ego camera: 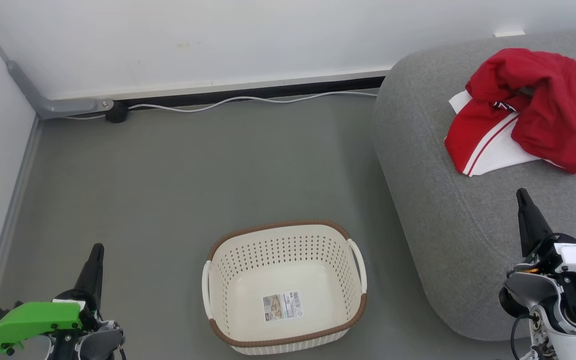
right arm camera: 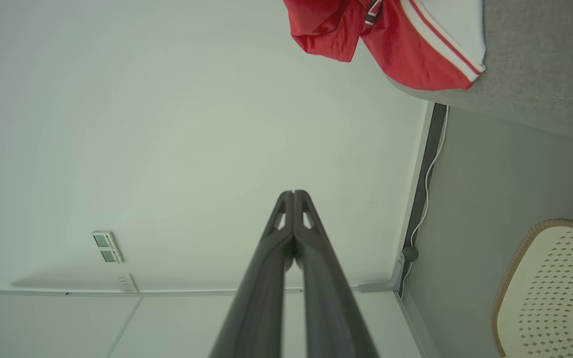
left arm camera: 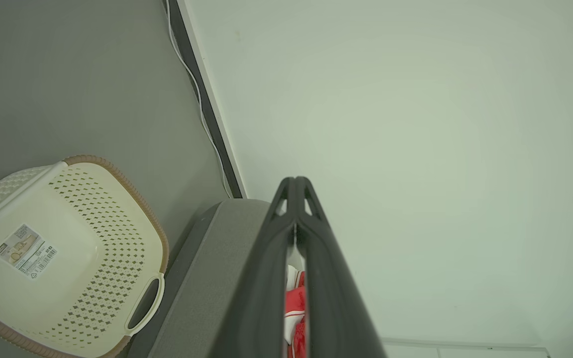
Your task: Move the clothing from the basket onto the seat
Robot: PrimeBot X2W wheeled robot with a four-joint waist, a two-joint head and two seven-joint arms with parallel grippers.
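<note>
Clothing [ego camera: 528, 110] lies on seat [ego camera: 428, 210]; left claw [ego camera: 99, 248] and right claw [ego camera: 521, 193] closed, gripping nothing.

One cream basket [ego camera: 283, 252] is standing on the floor, carrying two white handles [ego camera: 358, 265] and one label [ego camera: 282, 306] inside. One grey seat [ego camera: 433, 200] is bearing one heap of red and white clothing [ego camera: 543, 110], its pieces too bunched for counting. One white cable [ego camera: 248, 100] is running along the wall, and one left pincer [ego camera: 98, 248] and one right pincer [ego camera: 521, 192] are showing, two in all.
</note>
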